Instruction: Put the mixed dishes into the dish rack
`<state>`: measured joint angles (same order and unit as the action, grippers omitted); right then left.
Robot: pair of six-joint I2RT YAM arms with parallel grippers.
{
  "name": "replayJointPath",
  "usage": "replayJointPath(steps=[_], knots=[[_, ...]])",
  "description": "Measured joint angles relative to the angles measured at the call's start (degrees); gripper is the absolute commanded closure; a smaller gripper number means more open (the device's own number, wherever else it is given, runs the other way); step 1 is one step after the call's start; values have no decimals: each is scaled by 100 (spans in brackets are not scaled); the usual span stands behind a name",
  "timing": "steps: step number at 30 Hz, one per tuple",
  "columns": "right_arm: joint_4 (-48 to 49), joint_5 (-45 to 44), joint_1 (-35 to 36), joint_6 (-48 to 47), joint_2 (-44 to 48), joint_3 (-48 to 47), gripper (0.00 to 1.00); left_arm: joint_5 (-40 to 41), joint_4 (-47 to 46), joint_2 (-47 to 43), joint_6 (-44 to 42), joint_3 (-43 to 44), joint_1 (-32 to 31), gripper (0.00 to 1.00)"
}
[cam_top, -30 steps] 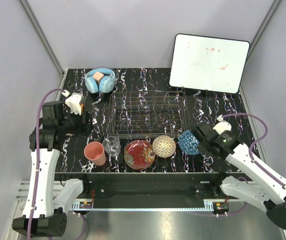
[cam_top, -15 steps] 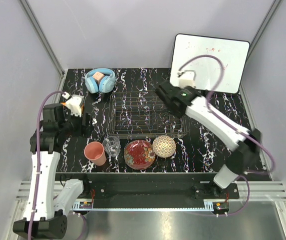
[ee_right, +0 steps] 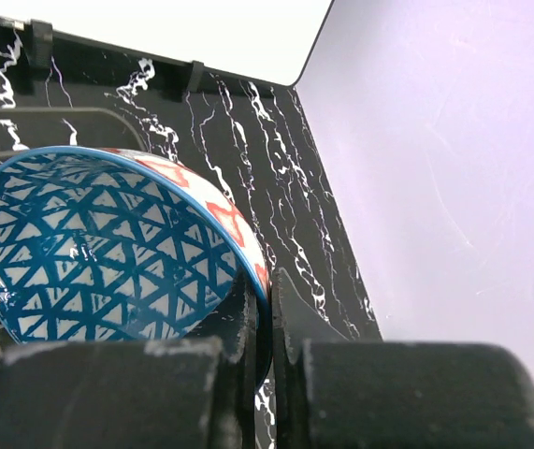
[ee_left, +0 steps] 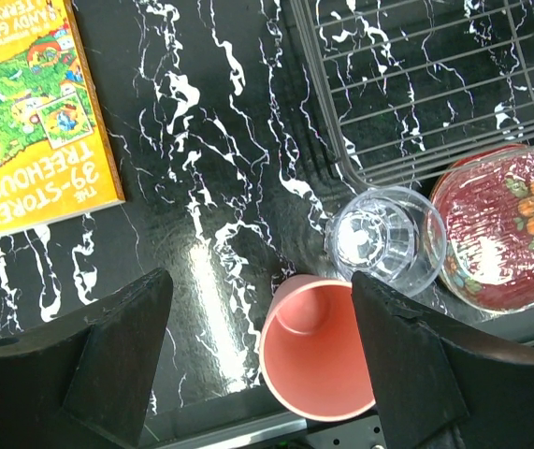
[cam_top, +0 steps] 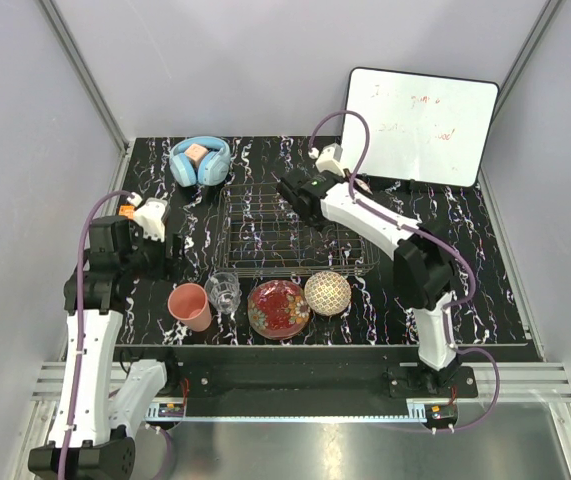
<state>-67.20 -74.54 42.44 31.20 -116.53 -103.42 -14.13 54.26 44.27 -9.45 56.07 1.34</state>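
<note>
My right gripper (ee_right: 268, 309) is shut on the rim of the blue patterned bowl (ee_right: 98, 243) and holds it tilted over the far side of the wire dish rack (cam_top: 295, 232). In the top view the gripper (cam_top: 293, 192) hides the bowl. My left gripper (ee_left: 257, 295) is open high over the table behind the salmon-pink cup (ee_left: 321, 346), with nothing between its fingers. The cup (cam_top: 190, 305), clear tumbler (cam_top: 223, 290), red floral plate (cam_top: 279, 307) and cream lattice bowl (cam_top: 327, 292) stand in a row in front of the rack. The tumbler (ee_left: 385, 238) and plate (ee_left: 505, 224) also show in the left wrist view.
Blue headphones (cam_top: 200, 160) lie at the back left. A whiteboard (cam_top: 417, 125) leans at the back right. A yellow book (ee_left: 33, 112) lies left of the rack (ee_left: 416, 84). The table's front edge runs just below the cup.
My right arm has swung from the front right, with the blue bowl, up and left over the far side of the rack. My left gripper has barely moved.
</note>
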Motion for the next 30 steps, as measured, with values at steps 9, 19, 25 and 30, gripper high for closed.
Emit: replayJointPath(steps=[9, 19, 25, 30], knots=[[7, 17, 2, -98, -472, 9, 100, -2, -118, 133, 4, 2, 0, 19], [9, 280, 7, -63, -763, 90, 63, 0, -122, 136, 4, 4, 0, 19], [0, 367, 31, 57, -774, 160, 29, 0, -122, 138, 4, 4, 0, 19], [-219, 503, 96, 378, -662, 177, 11, 2, -122, 138, 13, 4, 0, 19]])
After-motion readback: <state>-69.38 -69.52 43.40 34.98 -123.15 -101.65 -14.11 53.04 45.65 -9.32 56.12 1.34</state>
